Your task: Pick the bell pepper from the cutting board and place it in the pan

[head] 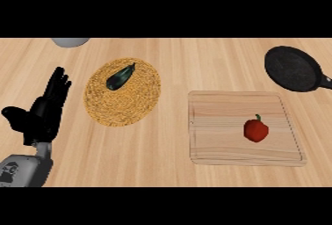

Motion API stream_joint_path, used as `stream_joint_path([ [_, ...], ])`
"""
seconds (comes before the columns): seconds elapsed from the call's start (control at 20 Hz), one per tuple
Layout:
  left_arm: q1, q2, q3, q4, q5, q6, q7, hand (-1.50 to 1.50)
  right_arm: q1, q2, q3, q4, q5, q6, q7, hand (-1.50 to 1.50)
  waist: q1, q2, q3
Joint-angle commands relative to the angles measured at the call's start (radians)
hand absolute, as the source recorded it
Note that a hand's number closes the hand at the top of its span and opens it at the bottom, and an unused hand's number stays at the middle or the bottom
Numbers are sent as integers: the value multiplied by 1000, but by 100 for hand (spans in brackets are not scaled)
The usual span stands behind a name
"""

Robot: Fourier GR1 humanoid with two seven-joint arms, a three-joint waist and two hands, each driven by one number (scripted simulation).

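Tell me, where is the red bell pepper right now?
In the head view the red bell pepper lies on the right part of the wooden cutting board, right of centre, below the black pan.

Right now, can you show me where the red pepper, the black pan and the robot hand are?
red pepper [255,130]: head view, middle of its red body.
black pan [292,68]: head view, its dark inside.
left robot hand [40,115]: head view, its palm.

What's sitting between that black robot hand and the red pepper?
In the head view, a round woven mat with a dark eggplant on it lies between the left robot hand and the bell pepper, then bare counter and cutting board.
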Motion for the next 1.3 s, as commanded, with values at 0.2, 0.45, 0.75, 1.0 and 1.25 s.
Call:
stream_joint_path([
  [0.2,-32,-33,2,10,-11,-31,0,0,-110,-164,-123,-127,-31,161,325,-150,28,4,3],
  [0.45,-120,-44,26,97,-36,-49,26,0,-327,-111,-1,-128,8,193,477,-150,38,9,4],
  [0.75,-84,-31,52,19,-38,-57,53,0,-424,1,105,-199,-33,249,574,-150,39,6,4],
  [1.0,-25,-69,52,40,-59,-89,0,0,-511,73,167,-198,59,308,707,-150,36,5,4],
  [1.25,-80,-93,55,32,-90,-68,62,0,-491,176,211,-173,174,311,759,-150,29,4,4],
])
